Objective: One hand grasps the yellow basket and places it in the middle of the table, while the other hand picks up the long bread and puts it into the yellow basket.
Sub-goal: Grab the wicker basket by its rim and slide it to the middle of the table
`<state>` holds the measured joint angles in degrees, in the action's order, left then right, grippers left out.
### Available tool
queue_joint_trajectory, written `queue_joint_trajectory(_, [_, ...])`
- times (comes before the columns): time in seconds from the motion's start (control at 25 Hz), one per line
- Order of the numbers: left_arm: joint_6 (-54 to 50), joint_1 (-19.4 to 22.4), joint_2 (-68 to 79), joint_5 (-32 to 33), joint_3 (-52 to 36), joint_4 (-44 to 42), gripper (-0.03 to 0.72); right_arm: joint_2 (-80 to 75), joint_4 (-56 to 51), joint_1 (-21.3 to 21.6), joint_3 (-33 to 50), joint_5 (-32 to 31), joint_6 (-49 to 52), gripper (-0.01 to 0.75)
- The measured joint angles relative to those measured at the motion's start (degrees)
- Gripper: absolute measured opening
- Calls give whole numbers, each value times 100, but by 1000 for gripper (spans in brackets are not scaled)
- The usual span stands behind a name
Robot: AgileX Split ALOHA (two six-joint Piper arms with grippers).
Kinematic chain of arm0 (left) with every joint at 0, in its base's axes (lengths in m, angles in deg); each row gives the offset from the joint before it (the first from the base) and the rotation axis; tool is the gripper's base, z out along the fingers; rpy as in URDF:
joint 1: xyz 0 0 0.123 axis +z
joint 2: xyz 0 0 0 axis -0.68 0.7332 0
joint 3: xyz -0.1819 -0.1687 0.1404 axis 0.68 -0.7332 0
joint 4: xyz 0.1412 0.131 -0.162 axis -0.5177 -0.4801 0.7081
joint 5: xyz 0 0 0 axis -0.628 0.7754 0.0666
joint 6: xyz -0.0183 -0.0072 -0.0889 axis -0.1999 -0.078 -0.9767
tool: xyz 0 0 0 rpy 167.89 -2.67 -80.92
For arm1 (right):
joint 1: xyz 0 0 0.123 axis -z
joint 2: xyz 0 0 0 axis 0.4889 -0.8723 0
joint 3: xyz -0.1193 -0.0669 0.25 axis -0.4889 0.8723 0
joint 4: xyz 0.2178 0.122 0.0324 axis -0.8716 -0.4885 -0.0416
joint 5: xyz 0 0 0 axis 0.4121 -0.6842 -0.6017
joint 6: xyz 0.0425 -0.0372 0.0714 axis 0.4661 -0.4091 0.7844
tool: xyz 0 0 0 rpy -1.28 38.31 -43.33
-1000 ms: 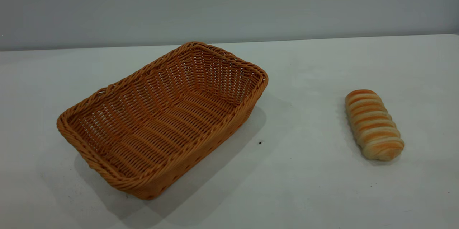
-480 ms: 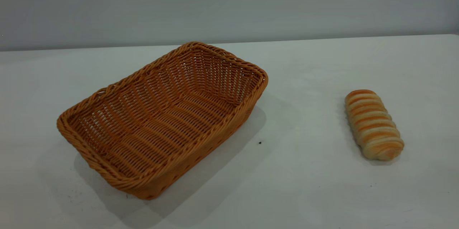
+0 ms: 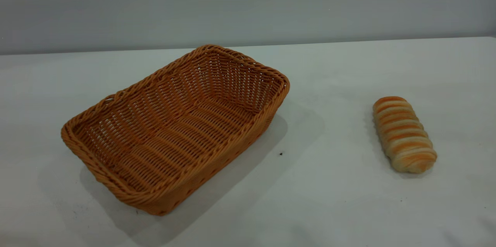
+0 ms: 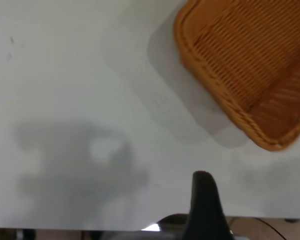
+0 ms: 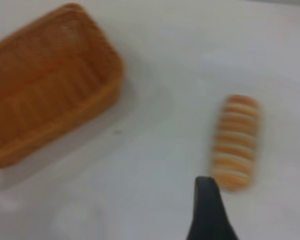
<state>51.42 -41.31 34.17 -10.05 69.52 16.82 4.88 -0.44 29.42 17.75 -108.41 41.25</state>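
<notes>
Bread (image 3: 404,134) lengthwise front-to-back on table (image 3: 333,84), basket (image 3: 174,127) set diagonally

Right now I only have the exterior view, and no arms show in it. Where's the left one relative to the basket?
Observer: In the left wrist view, the left pincer hangs over bare table near the table's edge. It is apart from the yellow basket, with one corner of the basket facing it.
Operator: And the right one?
Observer: In the right wrist view, the right pincer hangs close beside one end of the long bread, not touching it. The basket lies farther off.
</notes>
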Motion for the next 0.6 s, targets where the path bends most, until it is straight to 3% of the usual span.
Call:
queue_joint_trajectory(0.12, [-142,0,984,-683,0,181,567,-756,-1236,-199,-78,206,-1247,539])
queue_joint_trajectory(0.32, [-179,-32,2608,-1610,35,758,567,-1808,-2722,-949,-289,802,-2506,538])
queue_joint_trajectory(0.44, [-179,-293,3419,-2083,36,1134,562,-2318,-3127,-1301,-375,1031,-2816,538])
queue_joint_trajectory(0.6, [-179,-803,4124,-2735,40,1758,561,-2632,-3383,-1442,-387,1122,-3027,538])
